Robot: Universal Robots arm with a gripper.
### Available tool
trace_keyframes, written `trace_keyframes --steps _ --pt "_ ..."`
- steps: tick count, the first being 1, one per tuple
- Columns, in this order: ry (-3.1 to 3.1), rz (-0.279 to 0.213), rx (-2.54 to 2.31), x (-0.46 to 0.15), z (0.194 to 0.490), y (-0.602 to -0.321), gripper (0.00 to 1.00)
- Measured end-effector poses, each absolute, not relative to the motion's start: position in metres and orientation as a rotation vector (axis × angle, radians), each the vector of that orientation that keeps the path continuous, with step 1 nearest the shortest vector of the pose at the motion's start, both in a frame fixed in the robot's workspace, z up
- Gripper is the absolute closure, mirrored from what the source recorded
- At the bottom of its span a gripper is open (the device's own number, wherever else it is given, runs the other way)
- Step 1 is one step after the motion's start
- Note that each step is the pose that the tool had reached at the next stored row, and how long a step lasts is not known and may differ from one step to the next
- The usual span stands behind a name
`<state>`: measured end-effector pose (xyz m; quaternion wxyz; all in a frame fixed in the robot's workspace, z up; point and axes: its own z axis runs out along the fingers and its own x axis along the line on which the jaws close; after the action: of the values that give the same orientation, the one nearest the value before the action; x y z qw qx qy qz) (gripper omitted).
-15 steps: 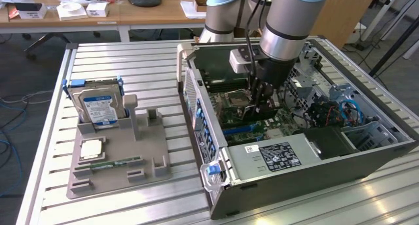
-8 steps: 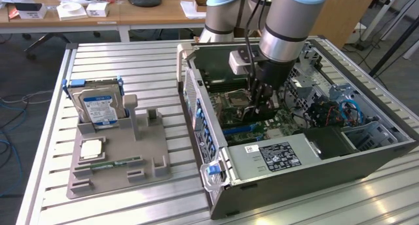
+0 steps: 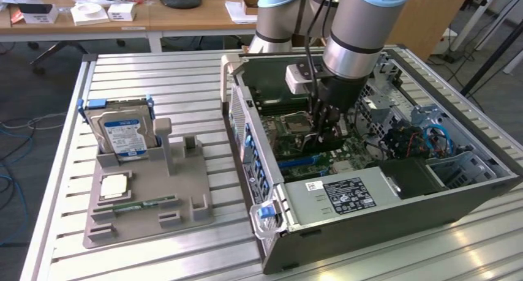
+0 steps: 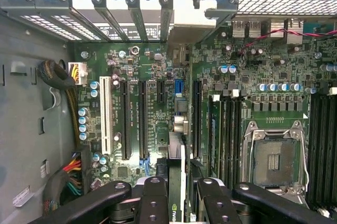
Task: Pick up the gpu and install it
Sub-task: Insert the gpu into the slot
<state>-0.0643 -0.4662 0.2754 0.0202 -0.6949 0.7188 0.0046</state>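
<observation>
Black fingers [image 4: 153, 202] grip thin dark gpu card [image 4: 177, 179] edge-on, low inside open grey computer case [image 3: 392, 232], above green motherboard [image 4: 202, 66] slots. Risk: card tilted or off slot, jams, contacts bend.

I saw the table [image 3: 163, 79] as ribbed bare metal with a dull sheen, the parts holder [image 3: 131, 226] as matt grey plastic, the computer case [image 3: 392, 226] as dark matt metal, the motherboard [image 4: 158, 66] as glossy green board, and the gripper [image 4: 181, 184] fingers [image 4: 152, 203] as matt black.
</observation>
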Motion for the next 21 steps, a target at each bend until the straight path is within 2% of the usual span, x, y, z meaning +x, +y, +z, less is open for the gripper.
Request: trace_keyframes --steps 21 --pt "2.229 0.014 -2.155 -0.0699 0.2704 -0.4661 0.74"
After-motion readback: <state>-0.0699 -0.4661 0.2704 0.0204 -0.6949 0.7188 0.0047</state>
